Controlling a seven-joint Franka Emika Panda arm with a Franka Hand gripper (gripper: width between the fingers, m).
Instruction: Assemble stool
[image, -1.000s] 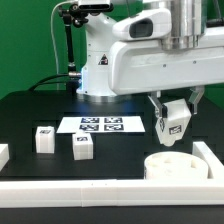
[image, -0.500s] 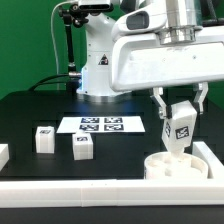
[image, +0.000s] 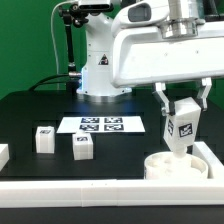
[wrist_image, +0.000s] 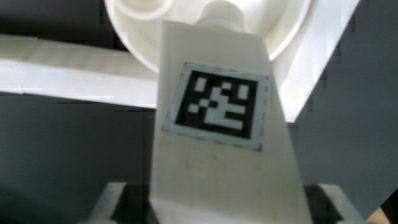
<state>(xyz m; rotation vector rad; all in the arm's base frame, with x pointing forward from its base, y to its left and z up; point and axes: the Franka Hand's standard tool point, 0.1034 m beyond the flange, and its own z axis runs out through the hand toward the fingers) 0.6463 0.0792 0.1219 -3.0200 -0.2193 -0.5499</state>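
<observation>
The matte black tabletop (image: 30, 110) carries everything, and a long white border rail (image: 90, 190) fences its near edge. Above it the glossy white arm (image: 150, 50) has risen slightly within the last second. Its hand (image: 181, 112) hung lower then, a little toward the exterior view's left, with its part tilted. Now it sits higher, directly over the seat (image: 155, 168).

That seat is a thick round disc of white plastic with a raised rim. It lies flat by the rail on the exterior view's right. The thin, flat marker board (image: 103, 124) lies well apart from it, farther back.

The hand is clenched on the held leg (image: 180, 135), a blocky, smooth-sided white piece. The leg is still tilted, and its lower end reaches the top of the seat. In the wrist view it ends in a rounded tip against the disc, but the picture is too soft to tell whether the tip has entered a socket. I judge the insertion to be just starting, with alignment and a straight push the likely needs.

A loose leg (image: 44, 138) and a second loose leg (image: 83, 146) stand apart on the exterior view's left, untouched. Smallest is the black-and-white square tag (wrist_image: 222, 105) on the held leg's face.
</observation>
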